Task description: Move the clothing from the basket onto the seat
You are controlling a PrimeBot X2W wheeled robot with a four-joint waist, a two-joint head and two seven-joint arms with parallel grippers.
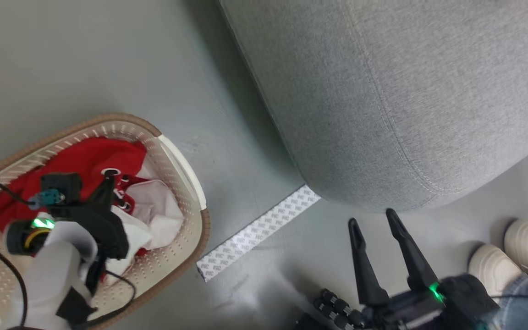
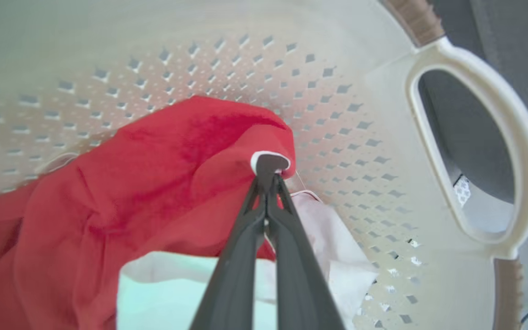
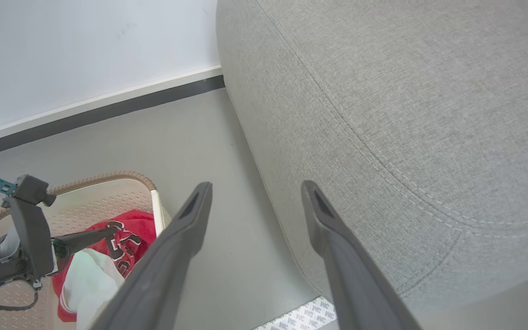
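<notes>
The cream basket (image 1: 179, 160) with a brown rim stands on the floor at the lower left. Red clothing (image 1: 85, 158) with white trim lies bunched inside it. My left gripper (image 1: 108, 183) reaches down into the basket. In the left wrist view it (image 2: 268, 176) is shut on a fold of the red clothing (image 2: 163, 174), right at a dark navy, white-outlined patch. White fabric (image 2: 190, 288) lies under the fingers. The grey seat (image 1: 406, 91) spreads across the upper right. My right gripper (image 1: 371, 219) hangs open and empty just in front of the seat's rounded edge (image 3: 406, 114).
A strip of white patterned tape (image 1: 257, 231) lies on the grey floor between basket and seat. A person's pale shoes (image 1: 511, 256) and jeans stand at the lower right, next to my right arm. A white wall with a dark skirting (image 3: 108, 107) runs behind the basket (image 3: 108, 197).
</notes>
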